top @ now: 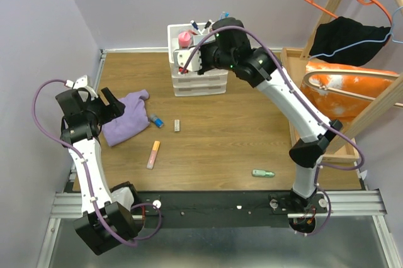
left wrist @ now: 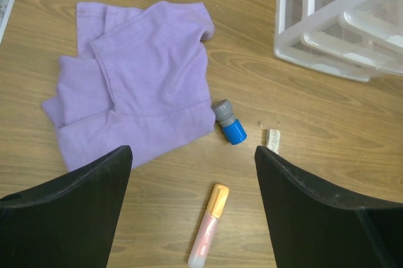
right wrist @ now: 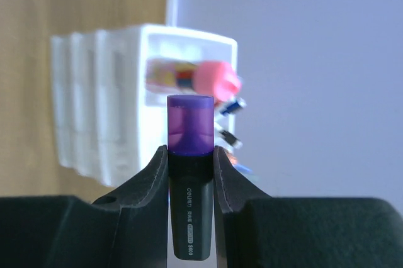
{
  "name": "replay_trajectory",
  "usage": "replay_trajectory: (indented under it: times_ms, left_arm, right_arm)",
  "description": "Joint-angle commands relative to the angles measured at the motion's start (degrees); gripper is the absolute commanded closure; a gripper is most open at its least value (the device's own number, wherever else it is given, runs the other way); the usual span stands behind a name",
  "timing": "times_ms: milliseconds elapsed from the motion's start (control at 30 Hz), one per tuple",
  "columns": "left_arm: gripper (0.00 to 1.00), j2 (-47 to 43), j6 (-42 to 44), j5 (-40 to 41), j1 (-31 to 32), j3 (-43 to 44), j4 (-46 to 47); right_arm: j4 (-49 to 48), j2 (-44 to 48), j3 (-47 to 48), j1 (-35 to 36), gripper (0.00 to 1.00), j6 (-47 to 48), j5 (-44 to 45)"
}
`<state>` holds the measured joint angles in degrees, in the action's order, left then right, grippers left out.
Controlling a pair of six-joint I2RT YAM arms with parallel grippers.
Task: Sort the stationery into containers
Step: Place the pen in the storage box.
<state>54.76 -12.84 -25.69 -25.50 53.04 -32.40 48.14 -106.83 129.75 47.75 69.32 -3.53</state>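
Bench (top: 252, 136): brown wood-grain board.
Organiser (top: 200, 82): boxy white plastic drawers, stood at the far side, pens in top.
Cloth (left wrist: 138, 85): soft, purple, lay crumpled.
Left pincer (left wrist: 192, 155): gaped wide, empty.
Right pincer (right wrist: 191, 155): clamped the purple highlighter (right wrist: 190, 129), stubby black barrel, translucent cap, near the organiser's top.
Orange highlighter (left wrist: 210, 224): lay loose mid-bench.

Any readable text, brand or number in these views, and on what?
"deli": on the highlighter barrel, held in the right tool.
"S600": same barrel, lower in the view.
Small print between them: too small to read.
Nothing else readable.
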Motion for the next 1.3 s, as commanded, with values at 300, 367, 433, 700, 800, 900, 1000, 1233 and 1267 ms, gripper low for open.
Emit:
replay_trajectory:
  times_ms: [300,367,433,700,800,900,1000,1233,1267]
  left_arm:
    - [0.12,-1.59,-0.34,-1.55,0.01,-1.97,1.11]
    - [0.12,-1.76,-0.43,-1.55,0.01,-2.58,1.29]
    - [0.12,-1.94,-0.52,-1.73,0.01,-2.85,1.38]
    - [0.12,-2.20,-0.08,-1.03,0.01,-3.64,1.29]
    - [0.12,-2.29,0.19,-0.94,0.01,-3.64,1.29]
    - [0.12,-2.12,0.18,-0.85,0.01,-3.90,1.55]
    - [0.12,-1.94,0.10,-0.76,0.01,-4.17,1.82]
    - [0.12,-1.76,0.10,-0.32,-0.08,-4.70,2.34]
    - [0.12,-1.76,0.10,-0.32,-0.08,-4.96,2.34]
  right_arm:
    - [1.53,-8.39,6.30,-8.54,0.99,18.05,-2.80]
    - [-0.67,-9.01,6.39,-9.34,0.99,16.99,-3.24]
    - [-3.04,-10.33,6.30,-10.04,0.99,15.16,-3.85]
    - [-8.84,-14.55,7.18,-12.50,0.99,10.40,-5.61]
    - [-10.61,-15.60,7.18,-13.20,0.99,9.34,-6.14]
    - [-12.54,-16.57,7.18,-13.82,0.99,8.38,-6.40]
    - [-14.03,-17.36,7.18,-14.26,0.99,7.85,-6.84]
    - [-17.45,-18.07,4.55,-14.35,0.92,6.27,-7.37]
    - [-17.64,-18.15,4.54,-14.35,0.91,6.18,-7.19]
